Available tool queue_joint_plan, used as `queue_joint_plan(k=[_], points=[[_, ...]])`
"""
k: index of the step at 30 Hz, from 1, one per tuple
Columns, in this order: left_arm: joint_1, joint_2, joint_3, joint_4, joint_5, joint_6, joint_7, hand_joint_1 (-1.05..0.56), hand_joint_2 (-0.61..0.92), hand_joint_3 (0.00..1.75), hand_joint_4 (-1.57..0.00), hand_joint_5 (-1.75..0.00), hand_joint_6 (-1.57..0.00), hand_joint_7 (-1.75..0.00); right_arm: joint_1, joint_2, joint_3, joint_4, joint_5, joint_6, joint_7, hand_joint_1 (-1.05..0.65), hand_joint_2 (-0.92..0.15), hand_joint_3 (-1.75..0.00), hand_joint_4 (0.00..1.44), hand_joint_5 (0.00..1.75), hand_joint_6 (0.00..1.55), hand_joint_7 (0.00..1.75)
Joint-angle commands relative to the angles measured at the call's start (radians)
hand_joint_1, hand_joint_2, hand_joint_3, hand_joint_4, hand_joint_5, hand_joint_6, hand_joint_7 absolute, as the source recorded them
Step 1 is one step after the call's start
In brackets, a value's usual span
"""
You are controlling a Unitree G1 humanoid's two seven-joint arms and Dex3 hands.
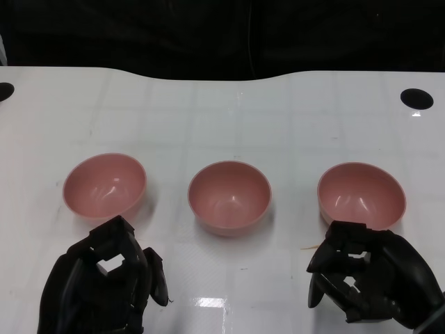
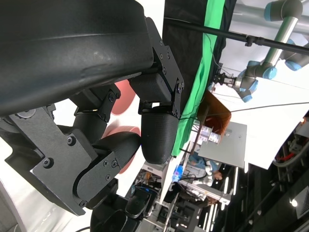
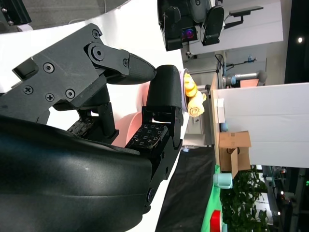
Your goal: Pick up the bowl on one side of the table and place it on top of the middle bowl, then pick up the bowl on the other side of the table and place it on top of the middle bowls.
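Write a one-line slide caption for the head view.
Three pink bowls, left, middle and right, unstacked on a white table; each robot hand, left, right, empty.

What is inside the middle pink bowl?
Nothing shows inside the middle bowl: the head view looks down on its bare pink inside, with only shiny light spots. What lies under it on the white table is covered.

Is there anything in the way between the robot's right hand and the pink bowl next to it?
Nothing visible. The right hand sits just in front of the right bowl, with only bare white table between them. The stretch over to the middle bowl looks clear too.
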Motion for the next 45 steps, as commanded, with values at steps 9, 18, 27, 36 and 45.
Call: queue_joint_plan(k=[9,18,27,36,45], points=[[0.006,0.010,0.007,0.007,-0.013,-0.003,-0.013,-0.14,0.33,1.47,-0.91,-1.67,-0.85,-1.46,-0.031,-0.035,-0.017,0.045,-0.139,-0.196,-0.082,-0.32,-0.79,-0.34,0.69,1.07,0.82,0.31],[0.003,0.012,0.008,0.015,-0.022,-0.006,-0.027,-0.14,0.33,1.47,-0.91,-1.67,-0.85,-1.46,-0.042,-0.051,-0.028,0.077,-0.215,-0.293,-0.168,-0.33,-0.87,-0.07,0.42,0.69,0.58,0.06],[-0.008,0.011,0.012,0.030,-0.014,-0.013,-0.022,-0.14,0.35,1.44,-0.90,-1.68,-0.85,-1.46,-0.073,-0.067,-0.051,0.120,-0.421,-0.407,-0.374,-0.48,-0.86,-0.01,0.32,0.56,0.49,0.00],[-0.007,0.000,0.002,0.032,-0.007,-0.031,-0.026,-0.14,0.34,1.48,-0.90,-1.69,-0.84,-1.48,-0.067,-0.142,-0.060,0.023,-0.834,-0.381,-0.681,-0.63,-0.89,-0.01,0.25,0.54,0.43,0.00],[0.003,-0.006,-0.004,0.013,0.001,-0.018,-0.005,-0.14,0.33,1.50,-0.91,-1.68,-0.84,-1.48,-0.059,-0.190,0.023,-0.161,-1.118,-0.017,-0.693,-0.65,-0.87,0.00,0.26,0.41,0.38,0.01]])
